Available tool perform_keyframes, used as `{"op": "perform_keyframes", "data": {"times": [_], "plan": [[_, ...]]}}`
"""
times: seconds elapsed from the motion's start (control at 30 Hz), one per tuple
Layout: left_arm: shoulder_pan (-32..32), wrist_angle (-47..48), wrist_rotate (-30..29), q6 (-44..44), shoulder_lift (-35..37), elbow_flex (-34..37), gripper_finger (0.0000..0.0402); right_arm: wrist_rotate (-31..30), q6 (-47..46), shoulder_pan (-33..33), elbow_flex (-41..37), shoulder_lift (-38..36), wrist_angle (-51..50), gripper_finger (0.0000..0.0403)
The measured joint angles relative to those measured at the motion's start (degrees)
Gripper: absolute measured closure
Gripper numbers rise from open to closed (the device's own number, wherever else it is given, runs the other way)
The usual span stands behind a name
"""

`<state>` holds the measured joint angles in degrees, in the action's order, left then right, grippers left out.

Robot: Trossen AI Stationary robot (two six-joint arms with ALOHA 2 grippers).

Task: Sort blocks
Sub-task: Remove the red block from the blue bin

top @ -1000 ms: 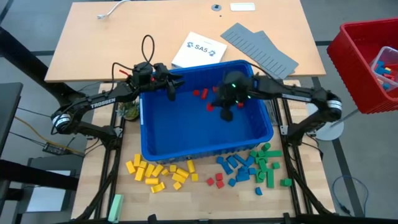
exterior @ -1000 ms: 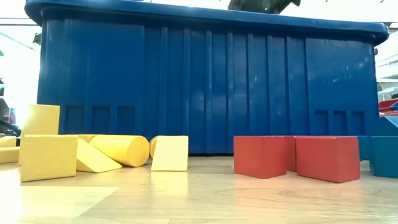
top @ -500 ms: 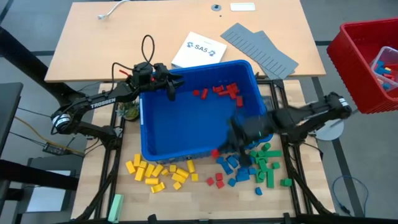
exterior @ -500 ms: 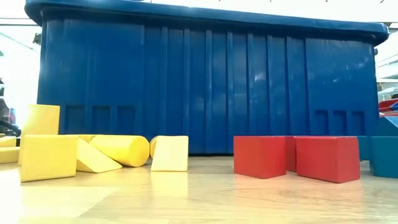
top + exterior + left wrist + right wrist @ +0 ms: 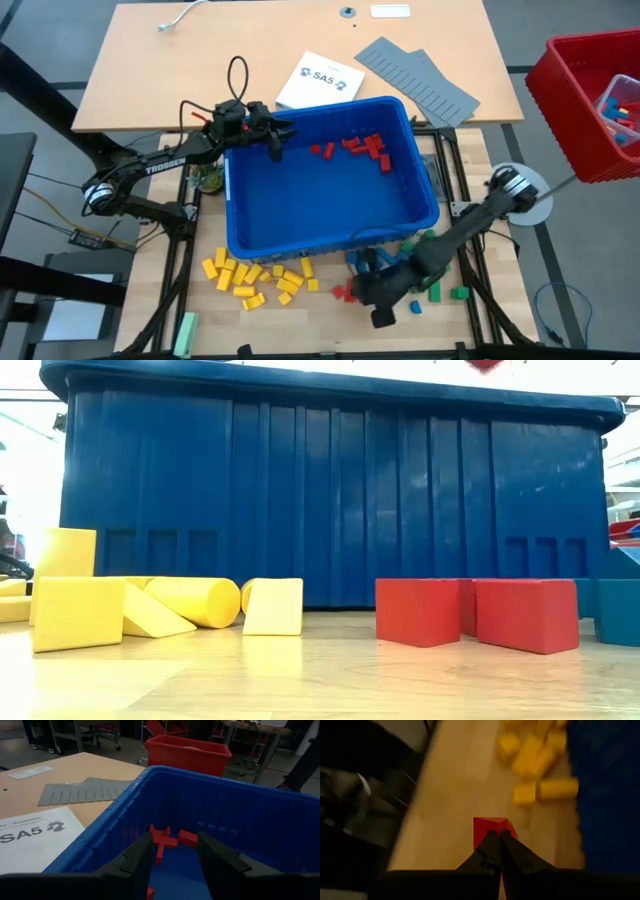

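Note:
The blue bin [image 5: 232, 200] stands mid-table with several red blocks [image 5: 362, 147] at its far side. In front of it the sorted blocks lie in piles on the wood: yellow [image 5: 255, 277], red [image 5: 340, 293], blue [image 5: 375, 265] and green [image 5: 432, 255]. My right gripper [image 5: 358, 290] hangs over the red pile, shut on a red block [image 5: 490, 826]. My left gripper [image 5: 275, 147] is open above the bin's far left corner, nothing between its fingers [image 5: 142, 857]; the red blocks [image 5: 167, 839] lie beyond them. My right gripper pinches the red block's near end [image 5: 492, 834] between its two fingertips. The fingers slant down toward the table's left. The block juts out past the fingertips, lifted clear of the table.
A red crate [image 5: 590, 100] with more blocks stands off the table's right. Grey ridged panels [image 5: 415, 75] and a white printed sheet [image 5: 320, 80] lie behind the bin. A pale green bar [image 5: 186, 330] lies at the near left.
My right gripper has swung out of the bin, over its near wall and toward the table's near edge, sinking a little and turning. It now hangs above the red pile in front of the bin, still shut on a red block.

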<state>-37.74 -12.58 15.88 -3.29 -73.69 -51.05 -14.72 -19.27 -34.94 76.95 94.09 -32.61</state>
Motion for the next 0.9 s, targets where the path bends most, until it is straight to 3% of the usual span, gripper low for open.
{"op": "perform_keyframes", "data": {"times": [0.2, 0.47, 0.9], "plan": [[0.0, 0.0, 0.0, 0.0, 0.0, 0.0, 0.0238, 0.7, -1.4, 3.0, 0.0, 9.3, -4.3, 0.0403], [0.0, 0.0, 0.0, 0.0, 0.0, 0.0, 0.0239, 9.9, -5.2, 8.1, 0.4, 14.2, -4.9, 0.0400], [0.0, 0.0, 0.0, 0.0, 0.0, 0.0, 0.0239, 9.7, -7.0, 8.1, -0.3, -0.8, -11.0, 0.0308]]}}
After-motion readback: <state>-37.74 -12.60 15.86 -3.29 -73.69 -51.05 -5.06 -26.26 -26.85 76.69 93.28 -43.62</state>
